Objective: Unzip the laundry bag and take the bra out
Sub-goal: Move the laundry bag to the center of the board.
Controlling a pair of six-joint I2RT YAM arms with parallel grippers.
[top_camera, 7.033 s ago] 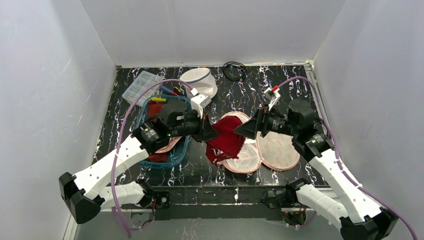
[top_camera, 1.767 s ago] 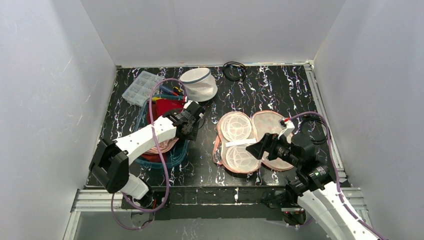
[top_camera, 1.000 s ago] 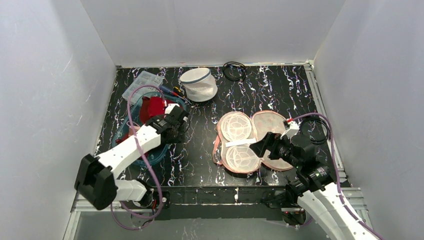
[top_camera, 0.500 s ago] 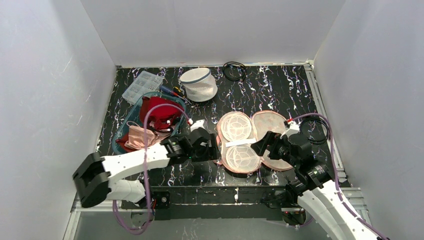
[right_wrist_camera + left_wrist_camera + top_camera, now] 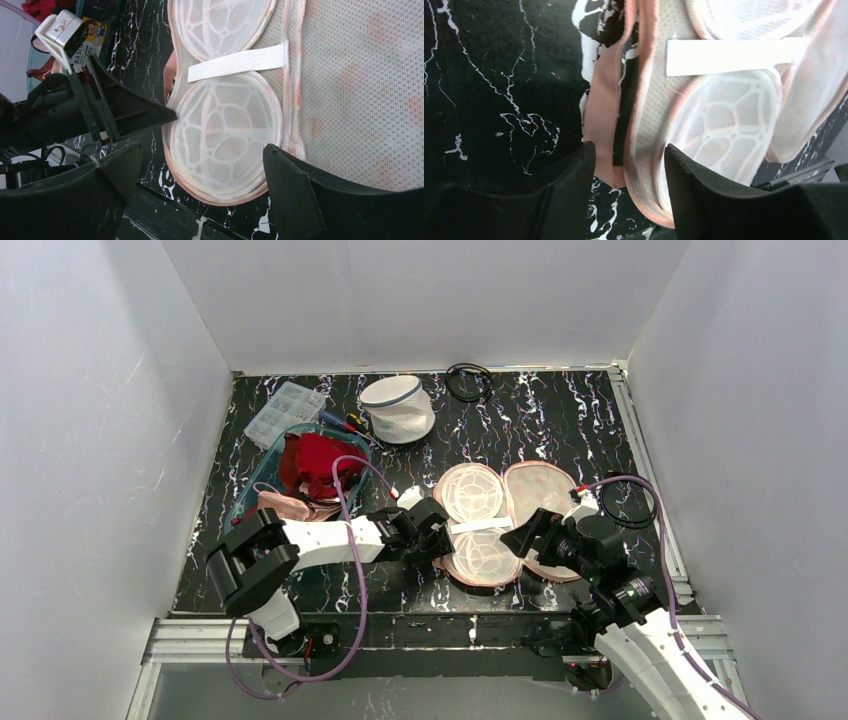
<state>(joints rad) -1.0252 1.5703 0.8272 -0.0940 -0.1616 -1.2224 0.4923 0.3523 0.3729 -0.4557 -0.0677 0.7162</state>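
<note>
Top view is showing me the red bra (image 5: 318, 462) lying in the blue bin (image 5: 265, 470) and the laundry bag (image 5: 478, 495) lying open mid-table. Left wrist view is showing the left gripper (image 5: 629, 152) spread, straddling the bag's soft pink rim. The right gripper (image 5: 202, 150) is gaping wide over a ribbed white mesh dome.

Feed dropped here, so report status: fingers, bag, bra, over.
Left gripper open, fingers at the rim of the pink-trimmed white mesh laundry bag. Right gripper open above it. Bag lies open; red bra in the teal plastic tub. Nothing in the way.
</note>
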